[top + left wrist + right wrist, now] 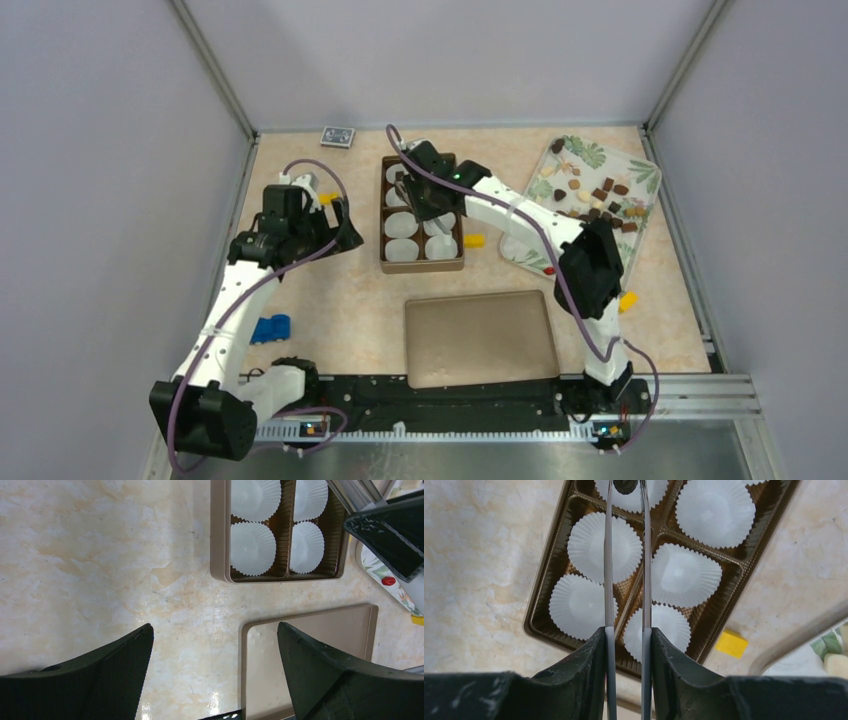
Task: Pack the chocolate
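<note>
– so why are the tweezers [608, 580] pinched together?
– the right gripper [626, 635] squeezes them onto a dark chocolate piece [625, 485] at their tips, just above a paper cup [656, 492] in the box [540, 607] beneath, likely to drop it in. the left gripper [215, 645] hovers aside, jaws apart.

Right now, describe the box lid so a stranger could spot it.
Look at the middle of the table's near edge. The lid lies there, nearer than the box of paper cups. Unlike the box, it is plain tan inside: no dividers, no cups.
</note>
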Motion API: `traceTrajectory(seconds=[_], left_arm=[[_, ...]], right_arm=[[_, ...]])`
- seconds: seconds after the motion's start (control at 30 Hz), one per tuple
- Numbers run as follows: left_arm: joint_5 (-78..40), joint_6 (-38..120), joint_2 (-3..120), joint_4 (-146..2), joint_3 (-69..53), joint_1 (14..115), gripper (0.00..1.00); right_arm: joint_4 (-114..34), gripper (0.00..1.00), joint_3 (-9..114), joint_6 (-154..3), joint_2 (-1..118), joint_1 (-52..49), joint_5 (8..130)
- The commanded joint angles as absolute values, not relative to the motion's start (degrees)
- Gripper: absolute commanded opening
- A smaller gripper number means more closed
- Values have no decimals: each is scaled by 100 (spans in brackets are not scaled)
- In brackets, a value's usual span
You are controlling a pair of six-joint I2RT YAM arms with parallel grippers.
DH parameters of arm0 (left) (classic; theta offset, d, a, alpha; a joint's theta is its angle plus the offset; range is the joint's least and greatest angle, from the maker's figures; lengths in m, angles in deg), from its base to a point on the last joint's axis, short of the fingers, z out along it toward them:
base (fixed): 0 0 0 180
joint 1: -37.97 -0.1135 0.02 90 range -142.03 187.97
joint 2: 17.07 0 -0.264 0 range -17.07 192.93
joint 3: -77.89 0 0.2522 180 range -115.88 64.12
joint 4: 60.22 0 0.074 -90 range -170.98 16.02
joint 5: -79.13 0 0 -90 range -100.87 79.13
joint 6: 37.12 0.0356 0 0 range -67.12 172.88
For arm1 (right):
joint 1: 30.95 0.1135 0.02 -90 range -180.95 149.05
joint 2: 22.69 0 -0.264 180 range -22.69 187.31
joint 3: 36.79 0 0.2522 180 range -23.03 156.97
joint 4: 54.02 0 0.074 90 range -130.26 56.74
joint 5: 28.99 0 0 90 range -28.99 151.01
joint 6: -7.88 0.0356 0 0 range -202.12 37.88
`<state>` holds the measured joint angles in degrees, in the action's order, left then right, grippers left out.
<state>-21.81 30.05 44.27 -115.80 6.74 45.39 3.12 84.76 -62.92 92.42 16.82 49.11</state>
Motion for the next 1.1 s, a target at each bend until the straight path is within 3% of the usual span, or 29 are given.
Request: traceTrajectory(seconds=[0.0,0.33,0.83,1.07], left_arm=[[-2074,2932,4231,-11653,478,4518,97],[-2194,2879,4194,-11591,638,4518,97],[-2072,2958,4051,-11669,651,4518,97],[-2120,2945,4045,-11672,638,4518,97]], right_arm=[[58,7,9136,-6456,9492,1691,4877],[226,11,9284,-6538,9769,1687,4696],[249,31,9344,-6500,9957,1687,4682],[264,33,9344,-6492,9939,1687,4669]])
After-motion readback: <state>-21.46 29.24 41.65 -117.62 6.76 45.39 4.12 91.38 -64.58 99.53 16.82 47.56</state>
